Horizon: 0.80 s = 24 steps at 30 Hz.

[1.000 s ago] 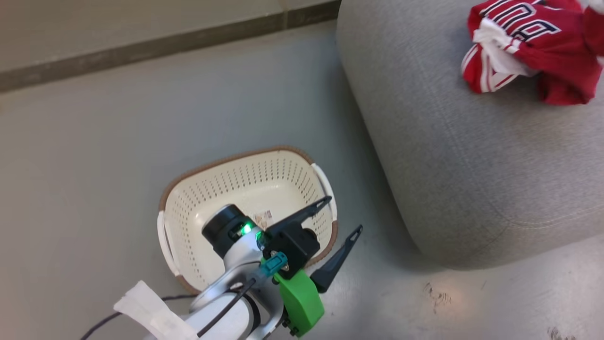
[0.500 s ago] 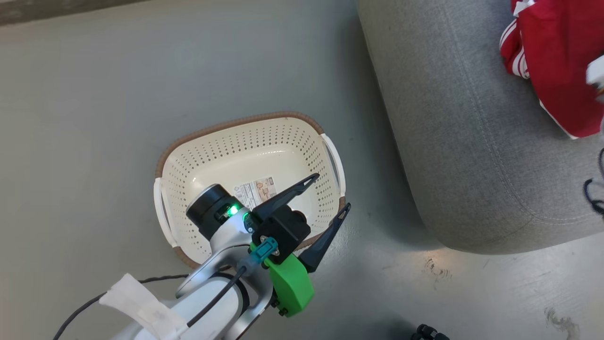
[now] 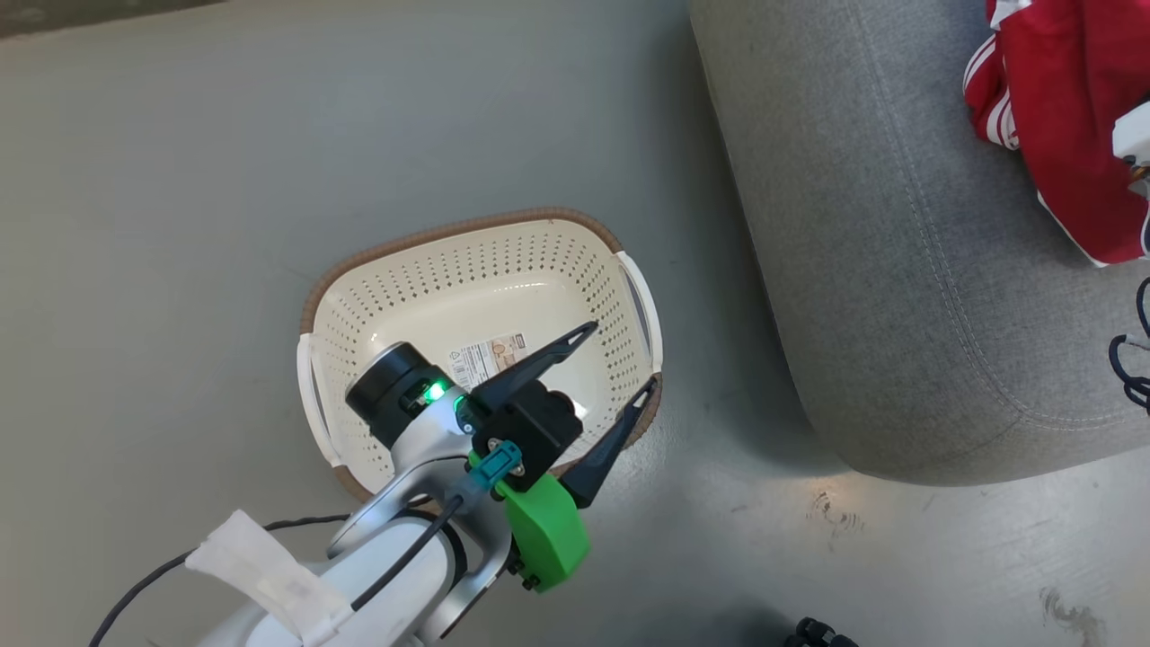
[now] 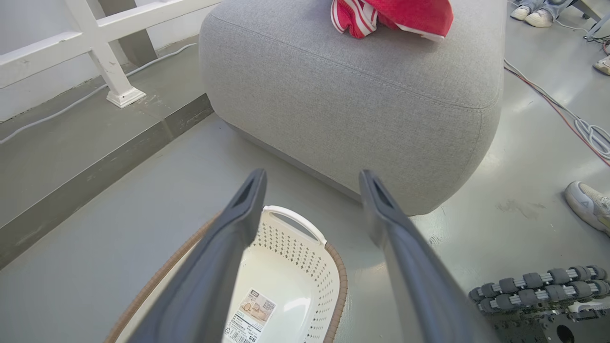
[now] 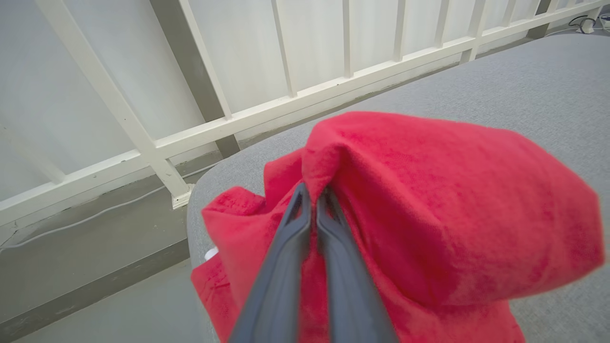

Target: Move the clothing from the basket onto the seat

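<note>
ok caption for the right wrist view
Right end effector shut on the red clothing over the grey seat.

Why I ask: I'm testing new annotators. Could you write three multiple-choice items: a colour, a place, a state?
1. What colour is the braided rim of the cream perforated plastic basket? A. blue B. brown C. black
2. Where lies the red, white-striped cloth garment? A. in that basket B. on the large grey woven-fabric seat C. on a shelf
3. The left gripper is: A. open B. shut on cloth C. shut, empty
Key: 1 B, brown braid rings the basket; 2 B, it rests atop the seat; 3 A, its jaws stand apart.
</note>
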Motion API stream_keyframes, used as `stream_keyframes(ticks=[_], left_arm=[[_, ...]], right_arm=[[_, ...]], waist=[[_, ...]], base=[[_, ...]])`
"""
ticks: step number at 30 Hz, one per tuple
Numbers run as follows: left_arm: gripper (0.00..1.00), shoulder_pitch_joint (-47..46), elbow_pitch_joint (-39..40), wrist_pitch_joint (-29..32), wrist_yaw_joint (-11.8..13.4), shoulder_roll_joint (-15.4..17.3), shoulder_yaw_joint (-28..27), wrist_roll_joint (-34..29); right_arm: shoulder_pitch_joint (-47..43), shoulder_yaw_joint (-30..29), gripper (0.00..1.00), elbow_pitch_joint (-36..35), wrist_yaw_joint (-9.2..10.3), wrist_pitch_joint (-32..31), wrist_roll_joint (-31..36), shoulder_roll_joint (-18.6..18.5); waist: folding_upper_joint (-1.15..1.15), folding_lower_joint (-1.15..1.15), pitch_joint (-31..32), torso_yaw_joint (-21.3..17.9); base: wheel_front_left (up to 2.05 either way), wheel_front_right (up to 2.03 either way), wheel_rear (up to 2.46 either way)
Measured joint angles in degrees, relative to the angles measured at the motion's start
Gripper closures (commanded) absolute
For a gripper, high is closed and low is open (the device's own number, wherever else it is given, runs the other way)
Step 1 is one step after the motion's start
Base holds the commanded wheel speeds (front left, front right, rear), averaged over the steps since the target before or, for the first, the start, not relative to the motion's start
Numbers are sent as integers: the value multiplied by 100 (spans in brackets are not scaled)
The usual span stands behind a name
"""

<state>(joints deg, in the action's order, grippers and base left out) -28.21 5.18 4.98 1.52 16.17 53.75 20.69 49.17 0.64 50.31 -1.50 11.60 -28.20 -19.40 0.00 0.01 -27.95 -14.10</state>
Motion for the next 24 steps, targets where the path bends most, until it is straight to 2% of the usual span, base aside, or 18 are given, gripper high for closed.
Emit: stream_keyframes(ticks=[12,17,24], left_arm=[[0,7,-263,-310,-48,-67,-33,84],[0,47,-420,-460,-41,-103,-140,243],[0,365,-668,-658,113,-127,-344,386]], right_arm=[[-86,200,0,321,-205,99,103,63],[-419,226,0,394,-270,152,100,166],[-823,420,0,324,-354,209,171,363]], waist=[[0,0,416,1],[0,0,678,25],[0,-1,1118,89]], base=[[0,0,0],[0,0,0],[0,0,0]])
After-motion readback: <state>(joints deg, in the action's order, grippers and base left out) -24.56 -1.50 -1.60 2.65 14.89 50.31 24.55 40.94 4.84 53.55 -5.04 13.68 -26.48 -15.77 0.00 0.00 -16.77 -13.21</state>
